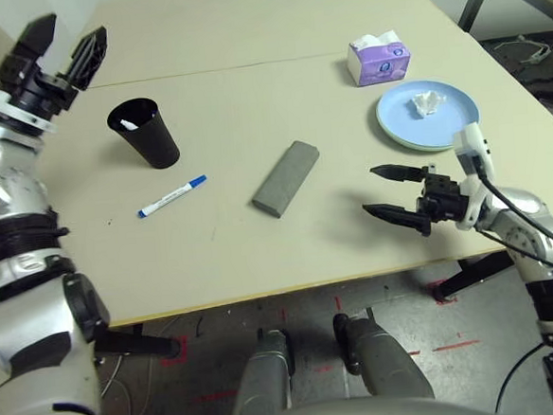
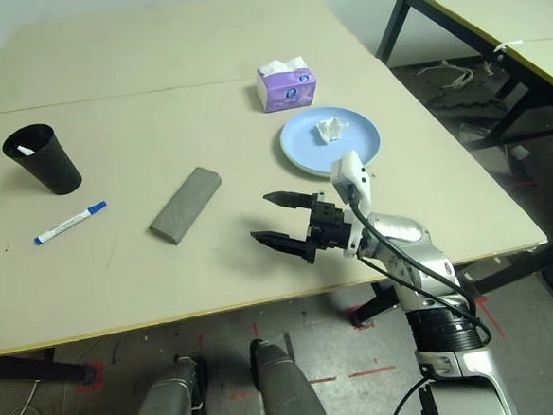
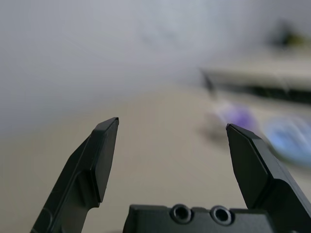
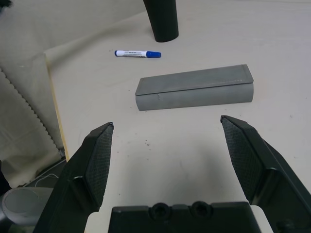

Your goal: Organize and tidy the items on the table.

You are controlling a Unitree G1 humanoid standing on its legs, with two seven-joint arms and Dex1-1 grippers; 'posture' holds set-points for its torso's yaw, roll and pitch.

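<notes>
The large pale beige flat tabletop point(image 1: 246, 39) carries a seam line across its width. The grey oblong glasses case point(image 1: 286, 177) lies flat near the table centre and serves as landmark; its long axis runs diagonally, one end toward the far right, the other toward the near left. The light-blue round plate point(image 1: 429, 121) sits right of the case and holds a crumpled white tissue point(image 1: 428, 101). The black tapered cup point(image 1: 146, 134) stands upright left of the case, a white object inside it. A white marker with blue cap point(image 1: 172, 197) lies between cup and case, cap toward the case. The right gripper point(image 1: 389, 193) hovers right of the case, jaws wide, empty, pointing at it. The left gripper point(image 1: 61, 47) is raised left of the cup, jaws wide, empty.
</notes>
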